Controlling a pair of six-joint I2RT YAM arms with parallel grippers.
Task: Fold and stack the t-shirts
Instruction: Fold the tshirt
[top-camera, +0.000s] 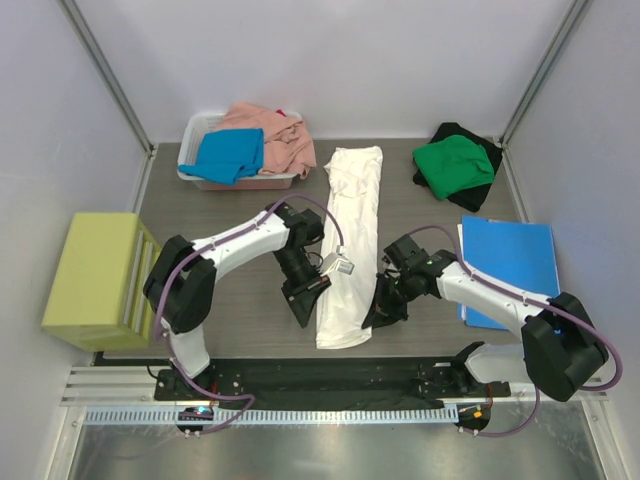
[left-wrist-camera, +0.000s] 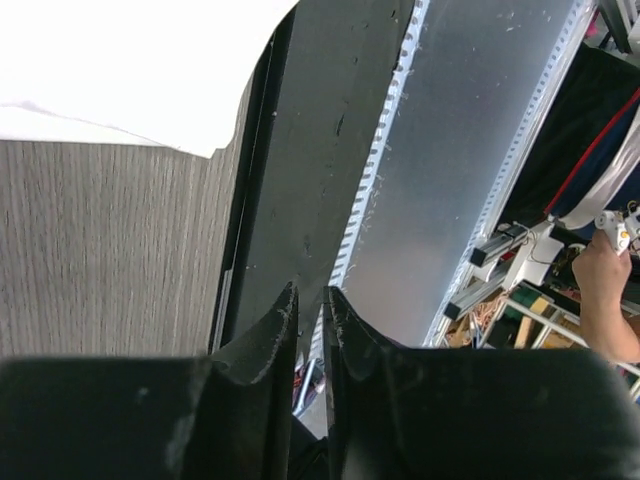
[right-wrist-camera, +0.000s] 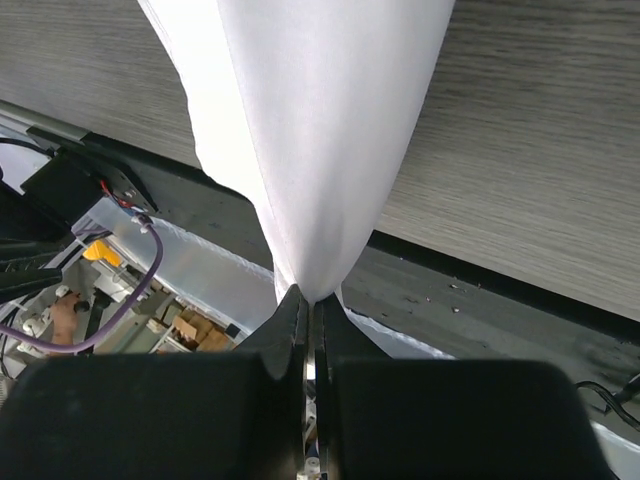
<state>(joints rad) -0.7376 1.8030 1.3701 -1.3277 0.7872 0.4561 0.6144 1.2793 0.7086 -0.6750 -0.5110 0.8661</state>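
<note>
A white t-shirt lies folded into a long narrow strip down the middle of the table. My right gripper is shut on its near right edge; in the right wrist view the white cloth rises in a taut fold from the closed gripper. My left gripper sits just left of the strip's near end. Its jaws stand slightly apart with nothing between them, and the shirt's corner lies beyond them. A salmon pink t-shirt and a bright blue one fill the basket. A green t-shirt rests on a black one.
The white basket stands at the back left. A flat blue folder lies at the right, under the right arm. A yellow-green box sits at the left edge. The black base plate borders the table's near edge.
</note>
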